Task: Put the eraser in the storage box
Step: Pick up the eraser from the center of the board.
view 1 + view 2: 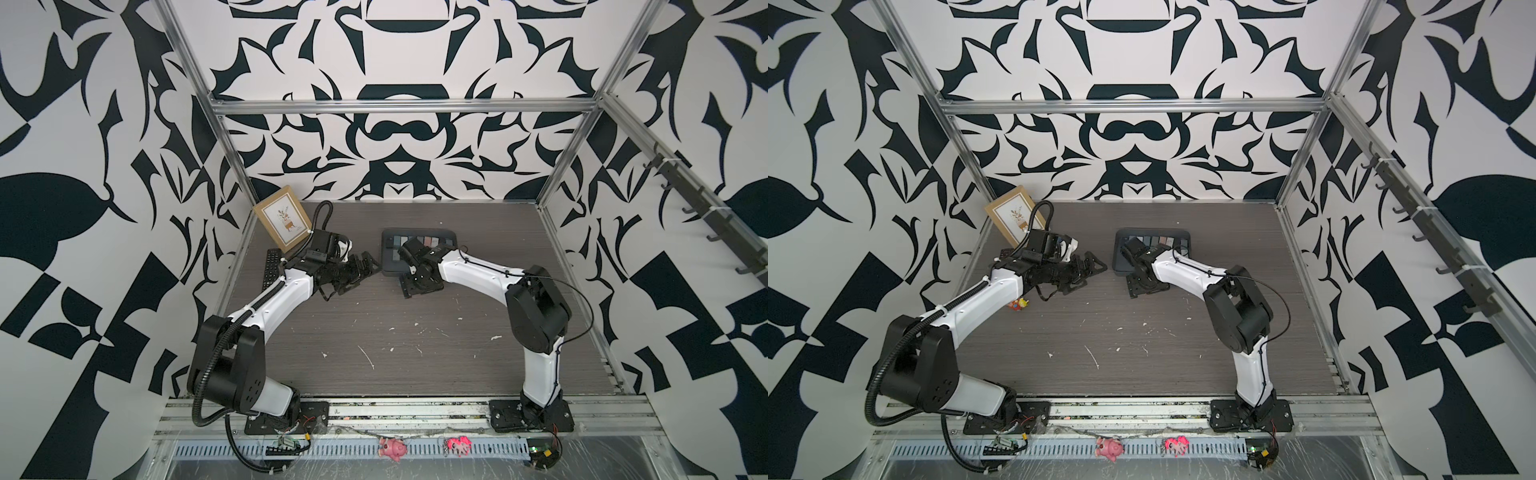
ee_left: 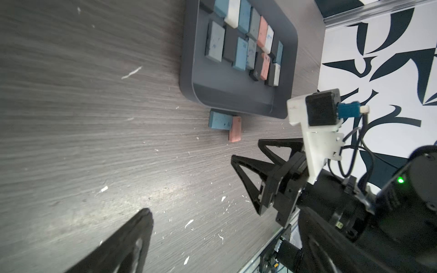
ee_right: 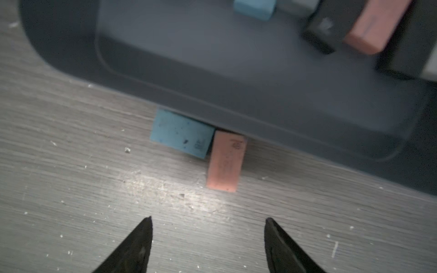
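Closing my open, empty right fingers on the pink eraser, I might shove the touching blue eraser or jam against the storage box.

Black-and-white patterned walls; aluminium frame; grey wood-grain tabletop, white flecks scattered.

Both arms extended forward, elbows bent — left gripper jaws wide, right gripper parted (empty).

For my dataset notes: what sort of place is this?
Probably a robot test cell: an aluminium frame encloses the scuffed table, patterned walls surround it, and the left arm and right arm are bolted down.
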Robot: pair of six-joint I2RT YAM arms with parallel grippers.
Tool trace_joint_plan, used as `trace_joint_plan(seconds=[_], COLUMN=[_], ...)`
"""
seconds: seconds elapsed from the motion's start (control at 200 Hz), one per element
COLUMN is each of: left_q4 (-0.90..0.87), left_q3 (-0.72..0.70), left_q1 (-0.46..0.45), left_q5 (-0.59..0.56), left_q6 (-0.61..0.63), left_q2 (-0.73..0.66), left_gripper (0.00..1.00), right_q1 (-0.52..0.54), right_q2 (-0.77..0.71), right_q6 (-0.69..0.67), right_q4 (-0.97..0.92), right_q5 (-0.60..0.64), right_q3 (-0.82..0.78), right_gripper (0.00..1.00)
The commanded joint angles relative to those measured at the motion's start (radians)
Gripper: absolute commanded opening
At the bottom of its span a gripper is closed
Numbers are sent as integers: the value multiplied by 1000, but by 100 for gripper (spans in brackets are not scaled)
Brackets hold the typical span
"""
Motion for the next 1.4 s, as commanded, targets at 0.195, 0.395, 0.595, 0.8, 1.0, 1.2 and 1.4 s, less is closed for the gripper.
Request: trace_joint_plan(seconds=[0.195, 0.395, 0.595, 0.8, 1.0, 1.2, 1.4], left_q4=[83, 110, 107, 104, 98, 95, 95], left_q3=[-31, -40, -31, -36, -38, -38, -36], left_q1=[1, 1, 1, 1, 1, 1, 1], left_q5=[35, 47, 52, 55, 54, 49, 49], left_q6=[-52, -77, -72, -71, -66, -66, -71], left_q2=[-34, -9, 5, 3, -5, -1, 5], left_gripper=[99, 99, 99, 99, 99, 99, 99], right_q1=[-4, -14, -27, -27, -47, -70, -72], right_q2=[59, 111, 130, 151, 155, 153, 152], right_q6=[22, 20, 22, 26, 27, 27, 29], right_q4=[3, -2, 6, 10, 9, 17, 20], right_q5=[29, 40, 26, 30, 40, 37, 36], right_q3=[37, 65, 83, 92, 83, 69, 57], right_gripper=[75, 75, 70, 60, 53, 45, 32])
